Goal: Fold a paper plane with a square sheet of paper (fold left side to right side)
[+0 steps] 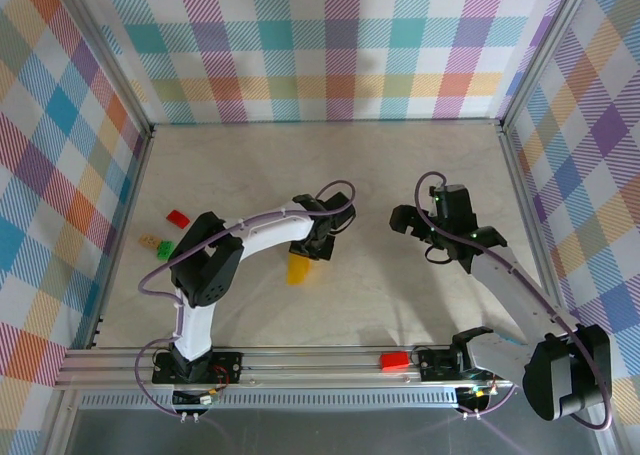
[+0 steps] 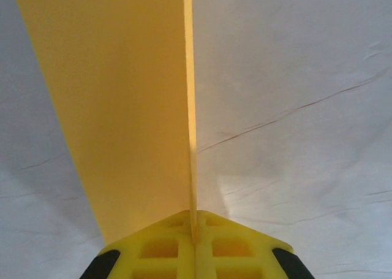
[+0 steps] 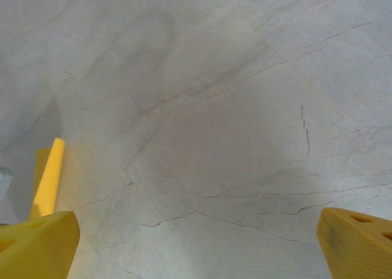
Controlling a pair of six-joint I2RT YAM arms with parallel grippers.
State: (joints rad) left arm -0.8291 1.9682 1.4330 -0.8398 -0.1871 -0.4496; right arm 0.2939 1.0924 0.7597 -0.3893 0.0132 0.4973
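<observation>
The yellow-orange sheet of paper is held up by one edge near the table's middle. My left gripper is shut on it. In the left wrist view the yellow jaws meet on the paper's thin edge, and a broad flap of the paper spreads up and to the left above the marbled table. My right gripper hovers to the right of the paper, apart from it. It is open with bare table between its fingers. The paper shows as a yellow strip at the right wrist view's left edge.
Small blocks lie at the left: a red one, a tan one and a green one. Another red block rests on the front rail. Plaid walls close the table on three sides.
</observation>
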